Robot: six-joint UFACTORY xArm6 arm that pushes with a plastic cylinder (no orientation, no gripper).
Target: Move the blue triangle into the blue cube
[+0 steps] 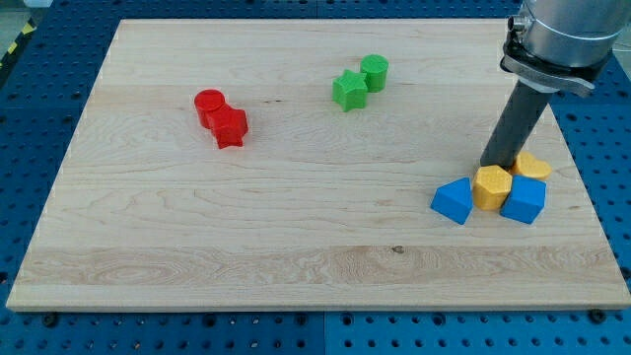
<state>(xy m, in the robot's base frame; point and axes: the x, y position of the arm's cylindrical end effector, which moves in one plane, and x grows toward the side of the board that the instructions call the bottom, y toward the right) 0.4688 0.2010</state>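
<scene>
Blue triangle point(454, 201) — just below-left of tool point(496, 165)

blue blocks: 2, one triangle point(454, 201) and one cube point(524, 200) | yellow blocks: 2, one hexagon-like point(492, 186), one partly hidden point(534, 166) | red blocks: 2 point(210, 104) point(230, 127) | green blocks: 2 point(349, 90) point(375, 72) | total blocks: 8 | worktop point(197, 237): 1

On the right, near the board's point(296, 247) edge, four blocks stand packed together: the blue triangle point(454, 201), a yellow hexagon block point(492, 187), the blue cube point(524, 200) and a second yellow block point(533, 166). My tip point(498, 164) stands just behind them. The yellow hexagon block blocks the direct way between the two blue blocks. The centre, left and near side are open. Far off stand two red blocks point(221, 117) and two green blocks point(361, 82).
</scene>
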